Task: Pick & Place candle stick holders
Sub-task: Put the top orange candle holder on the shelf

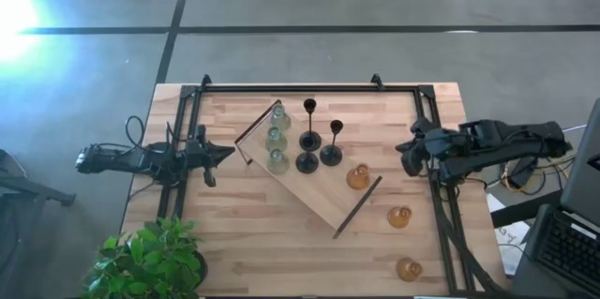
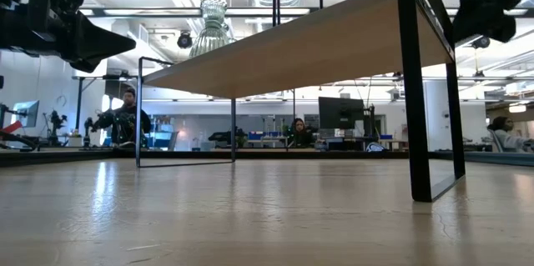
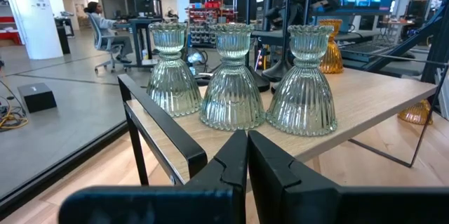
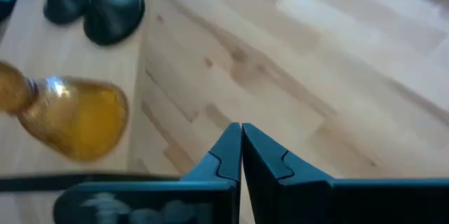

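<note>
Right gripper (image 4: 241,155): fingers pressed together, nothing between them, and it hovers just inside the table's right edge, nose pointing at the raised board.
Left gripper (image 3: 247,161): also closed up and empty, sitting near the table's left edge, aimed straight at the green trio.
Wooden board (image 1: 319,196): lies diagonally across the middle of the table, black handles at both ends, standing clear of the tabletop on its legs.
Green glass holders (image 1: 276,137): three in a row along the board's end nearest the left arm, all upright.
Black holders (image 1: 319,147): three clustered mid-board, round bases down, thin stems up.
Amber on board (image 1: 357,178): one bulbous holder at the board's right-hand end, seemingly upright from above; the right wrist view frames it at a slant.
Amber on table (image 1: 399,216): here's the loose one, off the board toward the front right corner, and another amber holder (image 1: 408,269) sits closer still to that front edge.
Key relation: both loose ambers lie forward of the right gripper, along the right side of the table, so the right arm is clearly nearer than the left.
Next move, my read: the right claw has to open, swing toward the front edge and come down over the nearer loose amber.
Risk: bulbous glass, so a loose pinch could slip off it.
</note>
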Controlling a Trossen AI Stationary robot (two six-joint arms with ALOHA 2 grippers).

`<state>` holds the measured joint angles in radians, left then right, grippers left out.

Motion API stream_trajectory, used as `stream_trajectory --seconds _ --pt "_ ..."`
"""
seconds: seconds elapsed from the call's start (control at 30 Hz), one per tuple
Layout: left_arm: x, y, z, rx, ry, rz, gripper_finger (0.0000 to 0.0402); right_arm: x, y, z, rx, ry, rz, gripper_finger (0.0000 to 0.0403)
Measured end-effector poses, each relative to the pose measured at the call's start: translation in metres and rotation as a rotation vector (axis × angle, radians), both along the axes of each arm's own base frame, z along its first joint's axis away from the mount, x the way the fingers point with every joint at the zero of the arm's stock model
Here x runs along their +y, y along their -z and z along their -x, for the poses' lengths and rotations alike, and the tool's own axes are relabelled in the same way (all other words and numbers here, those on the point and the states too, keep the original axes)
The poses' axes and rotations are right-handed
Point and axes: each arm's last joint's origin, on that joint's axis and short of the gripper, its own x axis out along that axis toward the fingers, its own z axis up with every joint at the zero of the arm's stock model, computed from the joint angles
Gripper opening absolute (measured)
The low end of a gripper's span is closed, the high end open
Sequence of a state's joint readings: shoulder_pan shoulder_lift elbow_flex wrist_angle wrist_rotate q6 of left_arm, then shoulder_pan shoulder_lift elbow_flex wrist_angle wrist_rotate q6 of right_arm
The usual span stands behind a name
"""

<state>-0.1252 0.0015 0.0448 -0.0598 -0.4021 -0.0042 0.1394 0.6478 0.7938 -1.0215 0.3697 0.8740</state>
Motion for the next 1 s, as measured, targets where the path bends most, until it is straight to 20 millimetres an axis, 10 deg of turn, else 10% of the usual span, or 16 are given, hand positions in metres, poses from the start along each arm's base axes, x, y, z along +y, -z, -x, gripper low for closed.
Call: stream_trajectory --seconds 1.0 --pt "0.0 0.0 0.0 0.0 0.0 0.0 0.0017 0.1 -0.021 0.006 0.49 0.139 -0.395 0.0008"
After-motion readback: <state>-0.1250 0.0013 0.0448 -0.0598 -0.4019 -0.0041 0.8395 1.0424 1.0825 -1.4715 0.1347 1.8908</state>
